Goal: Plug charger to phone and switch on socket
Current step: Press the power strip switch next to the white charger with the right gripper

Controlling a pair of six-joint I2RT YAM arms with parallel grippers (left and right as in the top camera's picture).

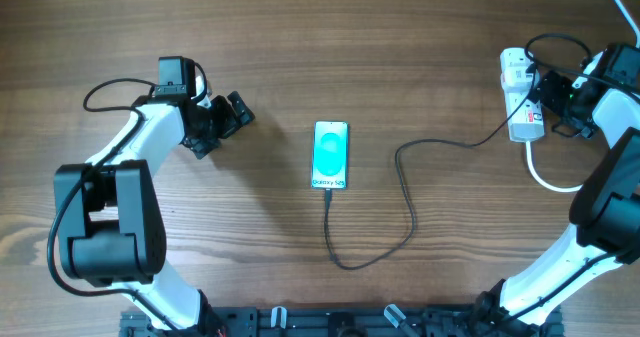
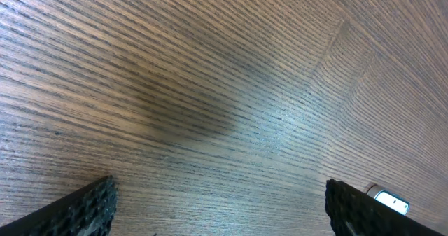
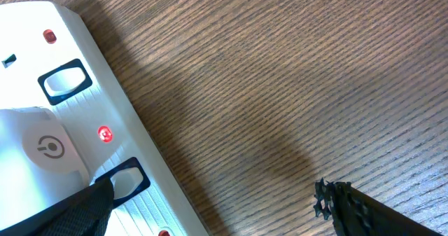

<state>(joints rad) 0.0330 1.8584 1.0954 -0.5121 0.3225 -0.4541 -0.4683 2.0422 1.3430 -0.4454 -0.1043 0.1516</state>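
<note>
The phone point(image 1: 330, 155) lies flat mid-table, its teal screen up. The charger point(image 1: 405, 192), a thin black cable, meets the phone's bottom edge, loops toward the front, then runs right to the socket point(image 1: 518, 97). My right gripper point(image 1: 548, 95) is open at the socket. In the right wrist view one of its fingers point(image 3: 73, 211) lies over the socket point(image 3: 140, 145) by a rocker switch point(image 3: 127, 180), and the other hangs over bare wood. A red lamp point(image 3: 105, 134) glows there. My left gripper point(image 1: 228, 125) stands open over bare wood, left of the phone point(image 2: 389, 200).
A thick white cord point(image 1: 545, 177) curves off the socket toward my right arm. A white round plug point(image 3: 49, 146) with a power symbol sits in the strip. A second rocker switch point(image 3: 64, 80) lies farther along it. The arms' bases stand at the front edge.
</note>
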